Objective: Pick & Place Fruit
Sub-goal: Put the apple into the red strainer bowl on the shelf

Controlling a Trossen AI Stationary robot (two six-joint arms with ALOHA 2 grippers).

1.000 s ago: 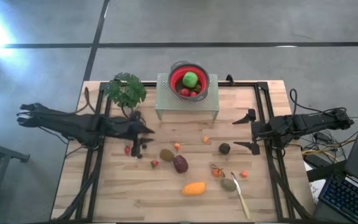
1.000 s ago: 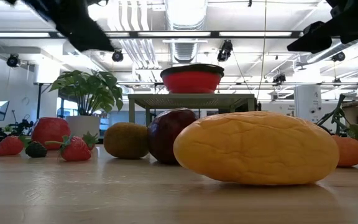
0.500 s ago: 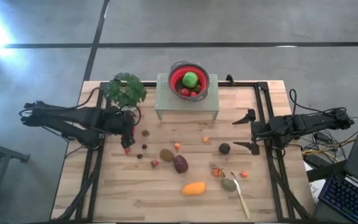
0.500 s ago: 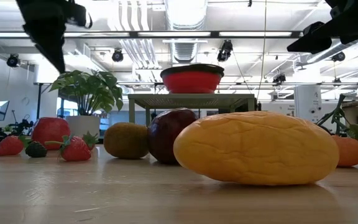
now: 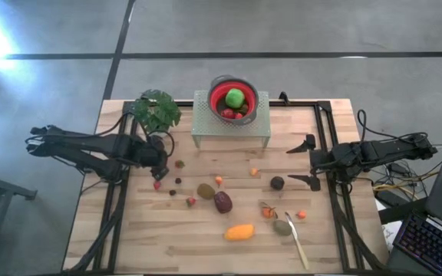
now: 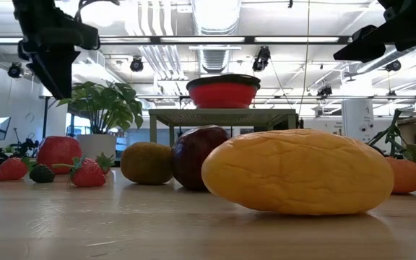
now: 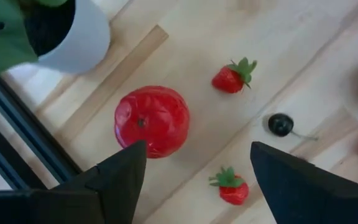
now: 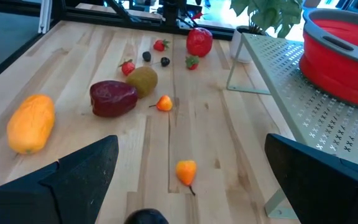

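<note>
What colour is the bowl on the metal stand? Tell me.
Red, with a grey rim: the bowl shows best in the high view.

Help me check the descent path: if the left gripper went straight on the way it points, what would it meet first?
Most likely the red tomato. The left gripper hangs open above the table, pointing down, with the tomato just ahead of one finger; two strawberries lie farther off. Depth is unclear.

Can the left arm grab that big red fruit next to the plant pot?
Probably yes. The left gripper hangs open right above the big red fruit, and nothing lies between them. The plant pot stands close beside it and two strawberries lie nearby, but they look far enough off to leave room.
</note>
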